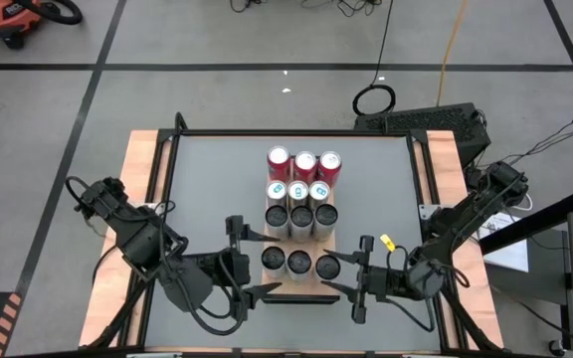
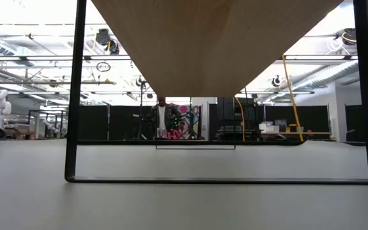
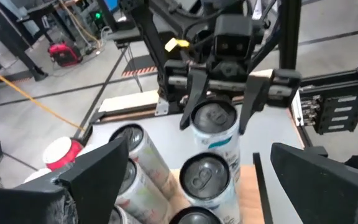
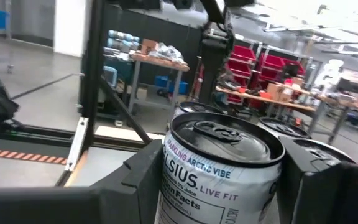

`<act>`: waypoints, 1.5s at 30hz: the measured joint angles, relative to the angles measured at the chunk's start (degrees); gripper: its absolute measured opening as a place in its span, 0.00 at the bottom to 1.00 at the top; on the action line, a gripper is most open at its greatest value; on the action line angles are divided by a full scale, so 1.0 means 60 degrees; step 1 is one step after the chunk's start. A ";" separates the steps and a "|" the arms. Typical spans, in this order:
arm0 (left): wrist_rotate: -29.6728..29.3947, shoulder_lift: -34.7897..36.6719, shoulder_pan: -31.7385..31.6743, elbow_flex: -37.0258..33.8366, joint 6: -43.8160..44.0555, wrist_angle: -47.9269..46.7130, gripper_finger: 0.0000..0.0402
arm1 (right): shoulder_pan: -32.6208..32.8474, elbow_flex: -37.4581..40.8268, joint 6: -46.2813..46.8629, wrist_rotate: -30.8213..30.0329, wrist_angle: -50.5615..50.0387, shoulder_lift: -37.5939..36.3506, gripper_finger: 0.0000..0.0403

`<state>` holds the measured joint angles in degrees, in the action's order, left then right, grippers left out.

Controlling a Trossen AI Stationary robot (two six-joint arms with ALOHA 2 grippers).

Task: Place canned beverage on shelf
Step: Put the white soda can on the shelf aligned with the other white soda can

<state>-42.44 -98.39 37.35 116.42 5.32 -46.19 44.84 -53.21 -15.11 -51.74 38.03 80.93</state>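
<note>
Gripping a white can [image 1: 327, 266] at the shelf's [image 1: 296, 289] near right corner, the right gripper [image 1: 348, 273] clenches it; the left gripper [image 1: 250, 268] hangs released beside the shelf's left edge, grey table [image 1: 207, 179] bare around.

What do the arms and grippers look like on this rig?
Both arms are dark, jointed, with looping black cables along them. The left gripper and right gripper each have two dark, flat, tapered fingers on a crossbar. The right gripper carries a small yellow tag and a boxy wrist camera.
</note>
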 joint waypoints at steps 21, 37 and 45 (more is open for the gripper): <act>-0.0011 -0.0007 0.0170 -0.0513 0.0296 0.0106 0.99 | -0.0299 -0.0004 0.0907 0.0151 -0.0889 0.0000 0.43; -0.0013 -0.0007 0.0170 -0.0513 0.0295 0.0101 0.99 | -0.0313 -0.0012 0.1341 0.0144 -0.1365 0.0000 0.43; -0.0011 -0.0007 0.0166 -0.0513 0.0295 0.0101 0.99 | -0.0339 -0.0025 0.1761 0.0129 -0.1565 -0.0013 0.44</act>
<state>-42.50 -98.43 38.35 113.34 7.09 -45.58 42.81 -53.36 -4.55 -50.96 28.64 80.85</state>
